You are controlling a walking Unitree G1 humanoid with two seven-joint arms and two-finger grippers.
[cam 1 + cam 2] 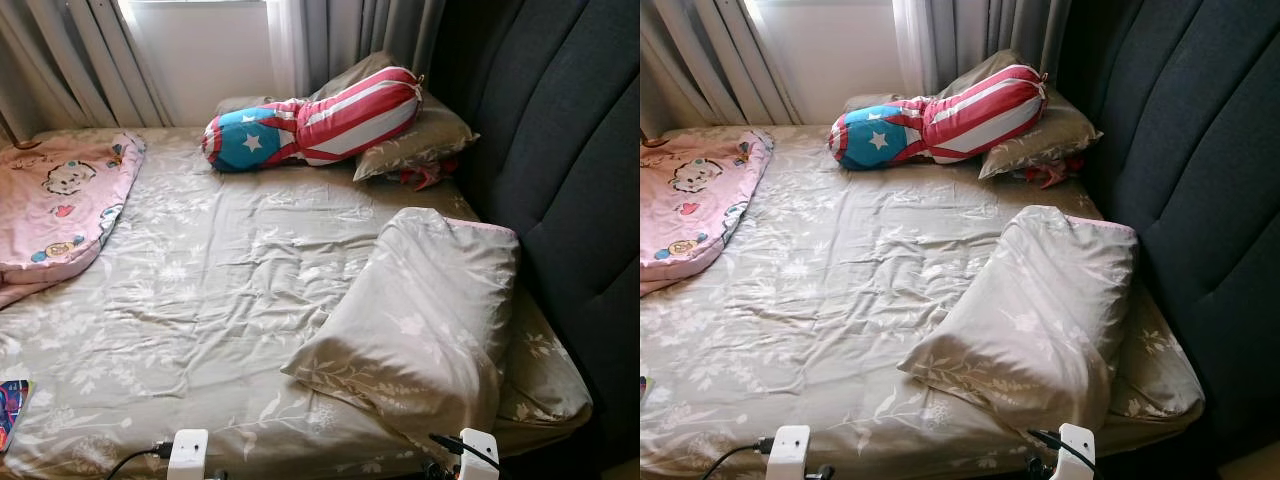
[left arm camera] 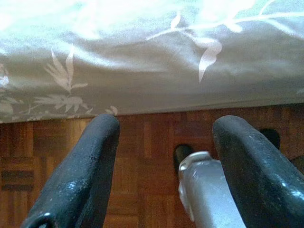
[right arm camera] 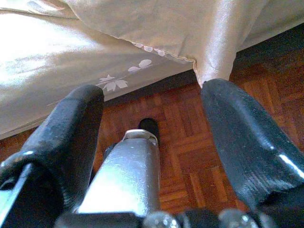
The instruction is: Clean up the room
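Grey-beige floral pillow (image 1: 420,325) lying crooked at the near edge of the bed (image 1: 200,300), beside the dark headboard (image 1: 570,150); second pillow (image 1: 415,140) and striped star bolster (image 1: 310,125) piled at the far corner by the curtains (image 1: 70,60). Pink blanket (image 1: 55,205) bunched at the left side, sheet wrinkled. Tidying judged hardly begun, nearly everything left. Left gripper (image 2: 164,166) and right gripper (image 3: 152,147) hanging low over wooden floor (image 2: 142,156) by the bed edge, both spread wide, holding nothing.
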